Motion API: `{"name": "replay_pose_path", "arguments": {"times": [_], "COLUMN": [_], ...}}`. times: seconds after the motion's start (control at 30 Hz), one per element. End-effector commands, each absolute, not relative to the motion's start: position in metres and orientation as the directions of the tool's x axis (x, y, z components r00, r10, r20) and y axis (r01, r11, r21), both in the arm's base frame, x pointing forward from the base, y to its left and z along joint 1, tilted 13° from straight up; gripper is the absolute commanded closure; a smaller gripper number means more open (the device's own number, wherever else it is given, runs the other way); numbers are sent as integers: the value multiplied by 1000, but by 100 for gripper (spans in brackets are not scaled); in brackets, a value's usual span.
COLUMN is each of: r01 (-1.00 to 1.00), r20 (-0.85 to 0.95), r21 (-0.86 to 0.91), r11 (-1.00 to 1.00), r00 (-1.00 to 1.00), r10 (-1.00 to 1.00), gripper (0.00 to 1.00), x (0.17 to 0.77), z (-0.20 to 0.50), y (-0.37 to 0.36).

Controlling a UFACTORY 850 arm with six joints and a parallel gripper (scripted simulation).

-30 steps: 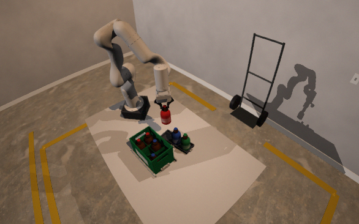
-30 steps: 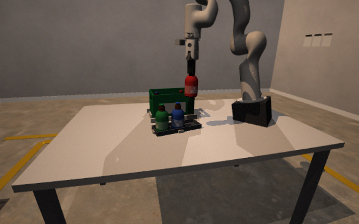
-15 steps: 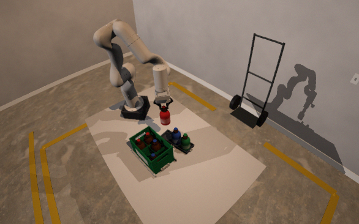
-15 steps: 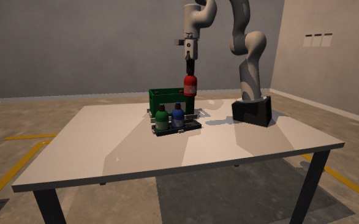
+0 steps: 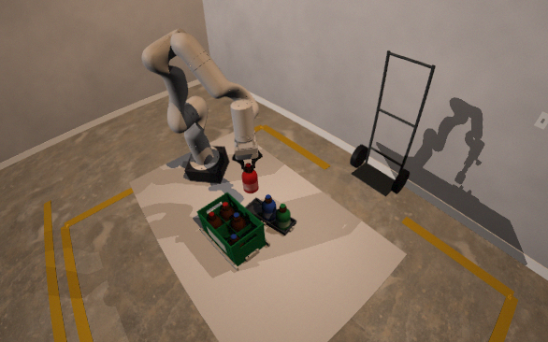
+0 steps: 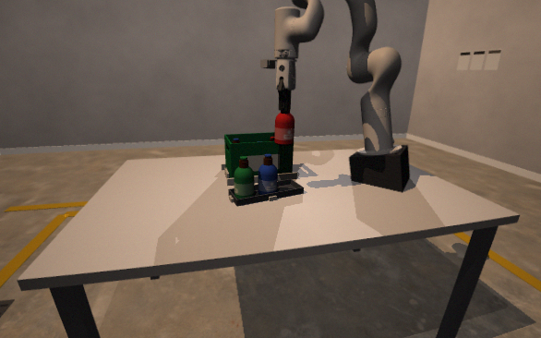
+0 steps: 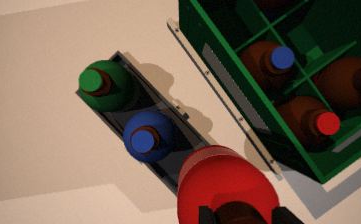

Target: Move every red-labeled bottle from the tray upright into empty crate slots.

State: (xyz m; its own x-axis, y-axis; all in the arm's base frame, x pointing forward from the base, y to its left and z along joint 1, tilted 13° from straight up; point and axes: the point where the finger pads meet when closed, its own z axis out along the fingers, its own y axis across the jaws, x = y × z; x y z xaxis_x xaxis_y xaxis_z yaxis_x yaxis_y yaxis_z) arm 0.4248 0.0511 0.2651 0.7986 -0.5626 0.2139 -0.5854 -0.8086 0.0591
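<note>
My gripper is shut on the neck of a red-labeled bottle and holds it upright in the air, above the near end of the black tray. The same bottle shows in the exterior view and fills the bottom of the wrist view. A blue-labeled bottle and a green-labeled bottle stand on the tray. The green crate sits beside the tray and holds several brown bottles, some with blue caps and some with red caps.
The arm's black base stands on the table behind the crate. A hand truck leans against the far wall, off the table. Yellow floor lines run around the table.
</note>
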Motion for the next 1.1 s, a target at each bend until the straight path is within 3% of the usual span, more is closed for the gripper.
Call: {"name": "replay_pose_path", "arguments": {"times": [0.0,1.07], "r01": [-585,-585], "r20": [215,215], "r21": [58,58], "r11": [-809,-809], "r00": [798,798], "r10": [-563,-563], "gripper": [100,100], "x": [427,440], "z": [267,278], "y": [46,-5]}}
